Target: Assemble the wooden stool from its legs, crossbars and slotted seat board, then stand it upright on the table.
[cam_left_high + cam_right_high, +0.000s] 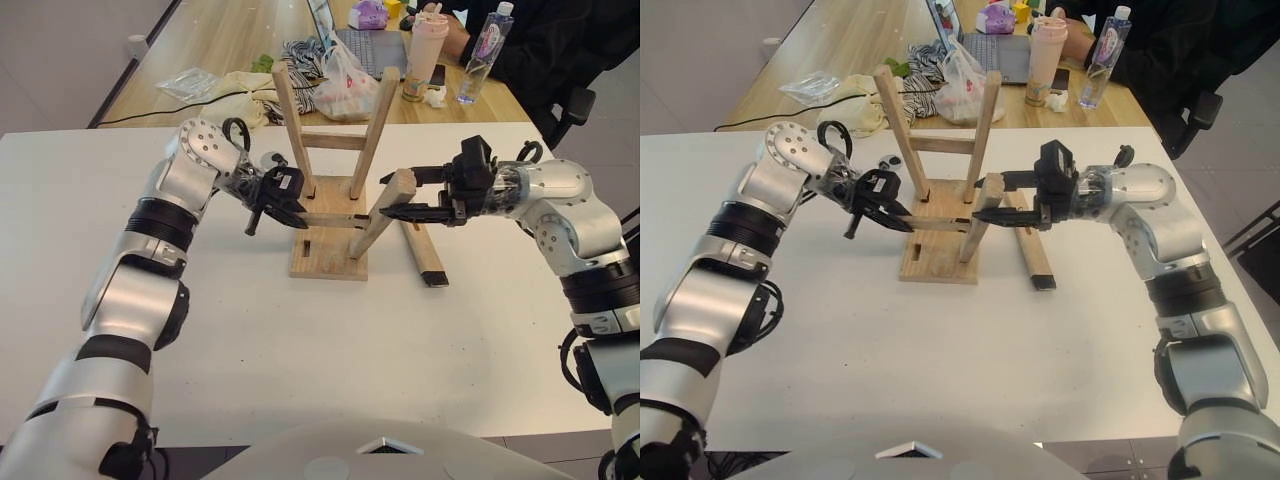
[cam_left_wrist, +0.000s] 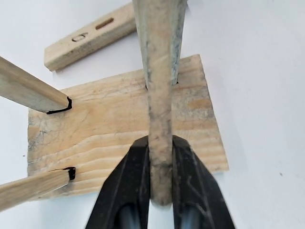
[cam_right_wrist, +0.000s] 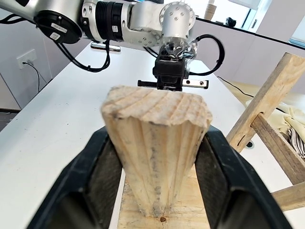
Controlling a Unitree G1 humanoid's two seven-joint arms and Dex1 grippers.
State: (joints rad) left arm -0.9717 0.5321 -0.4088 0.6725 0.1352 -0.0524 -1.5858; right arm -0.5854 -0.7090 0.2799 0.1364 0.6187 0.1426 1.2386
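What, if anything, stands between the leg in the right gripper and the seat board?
Nothing visible does: the leg meets the seat board at its lower end, with only the crossbar in the left gripper touching its side.

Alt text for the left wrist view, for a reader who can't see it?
The left gripper's black fingers clamp a crossbar running to a leg at the seat board. Two more legs sit in its slots; a loose slotted piece lies on the white table.
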